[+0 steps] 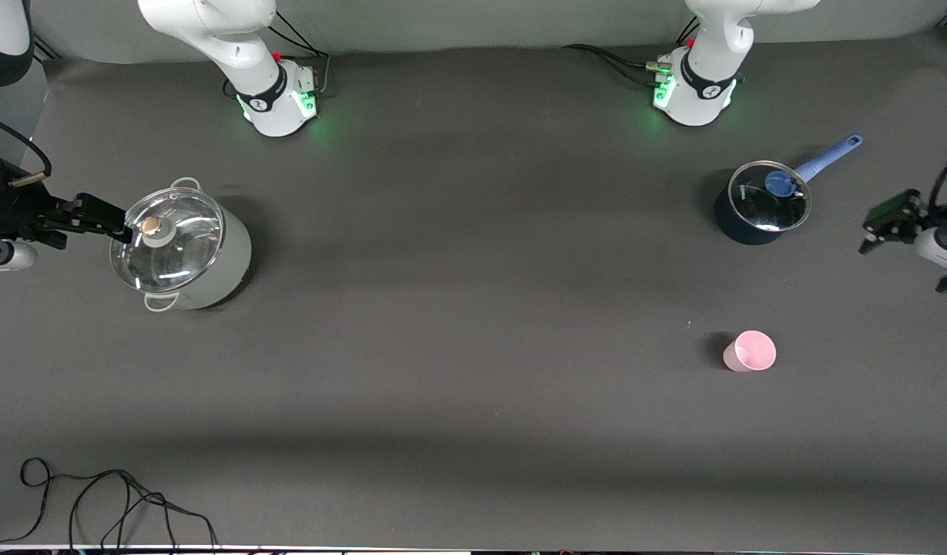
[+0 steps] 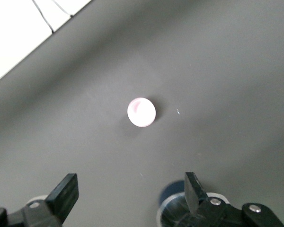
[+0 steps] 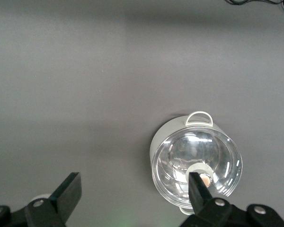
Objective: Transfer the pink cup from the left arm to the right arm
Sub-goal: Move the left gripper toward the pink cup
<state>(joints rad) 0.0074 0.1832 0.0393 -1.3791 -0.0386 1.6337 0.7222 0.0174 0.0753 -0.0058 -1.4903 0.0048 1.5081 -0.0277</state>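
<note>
Reading across the front view from the right arm's end of the table, we first find the right gripper [image 1: 103,220] raised beside the pale green pot [image 1: 199,262]. Its fingers [image 3: 68,191] are spread wide and hold nothing. The pot carries a glass lid [image 1: 167,240] with a round knob [image 1: 151,226].

We next cross a bare stretch of the dark table [image 1: 473,308]. A black cable [image 1: 95,501] lies looped near its front edge, at the right arm's end.

Toward the left arm's end we find the pink cup [image 1: 750,351] standing upright and alone on the table, mouth upward. It is nearer to the front camera than the dark saucepan [image 1: 762,204], which has a blue handle [image 1: 827,156] and a glass lid.

Last we meet the left gripper [image 1: 878,227], raised at the left arm's end of the table. Its fingers [image 2: 66,191] are likewise spread and empty, well apart from the cup.
</note>
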